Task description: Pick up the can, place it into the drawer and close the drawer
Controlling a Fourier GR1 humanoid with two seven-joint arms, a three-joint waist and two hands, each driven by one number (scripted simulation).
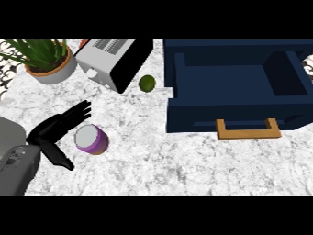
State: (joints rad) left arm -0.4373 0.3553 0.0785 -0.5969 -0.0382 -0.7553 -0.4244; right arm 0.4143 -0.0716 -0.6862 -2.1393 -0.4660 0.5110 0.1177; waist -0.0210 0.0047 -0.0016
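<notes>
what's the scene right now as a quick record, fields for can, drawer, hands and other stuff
can: purple can with a pale top, on the marble counter, not lifted
left hand: left hand open, fingers straight, thumb spread, right beside the can
right hand: not in view
drawer: dark blue drawer pulled open, nothing visible inside, wooden handle facing the robot
other items: potted plant at far left, toaster next to it, small green fruit between toaster and drawer

On the table point(186, 170), the can point(92, 139) lies toward the left edge, just beside the left hand point(50, 131). The open drawer point(243, 87) sits at the far right. Between them at the back stand a toaster point(111, 62), an avocado point(147, 83) and, far left, a potted plant point(49, 62).
</notes>
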